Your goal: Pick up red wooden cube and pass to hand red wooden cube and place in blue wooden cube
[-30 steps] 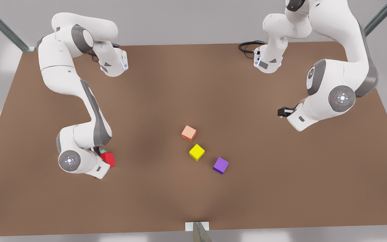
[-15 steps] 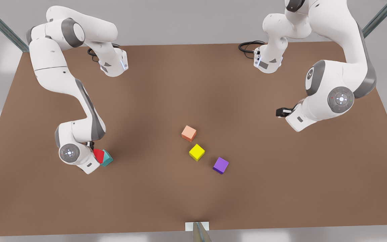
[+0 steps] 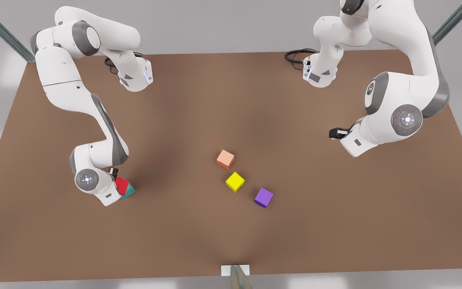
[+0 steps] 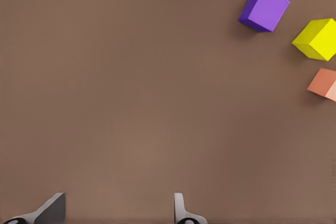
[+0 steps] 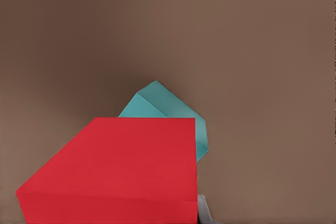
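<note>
The red wooden cube [image 3: 121, 184] [image 5: 121, 169] is held in my right gripper [image 3: 115, 185], shut on it, at the front view's left. It hangs tilted over the blue wooden cube [image 3: 129, 192] [image 5: 168, 106], a teal block lying on the table; I cannot tell whether they touch. One fingertip [image 5: 203, 211] peeks out beside the red cube. My left gripper [image 4: 118, 216] is open with nothing between its fingers, high over bare table at the front view's right, where its arm [image 3: 375, 128] waits. A hand apart from these two grippers is out of view.
An orange cube [image 3: 225, 159] [image 4: 324, 83], a yellow cube [image 3: 235, 182] [image 4: 317, 39] and a purple cube [image 3: 263, 197] [image 4: 264, 9] lie in a diagonal row mid-table. The brown table [image 3: 231, 100] stretches wide around them. A cable [image 3: 295, 55] lies at the back.
My right gripper carried the red cube a little toward the front view's left, uncovering part of the teal cube, then settled close over it. The left arm barely moved.
</note>
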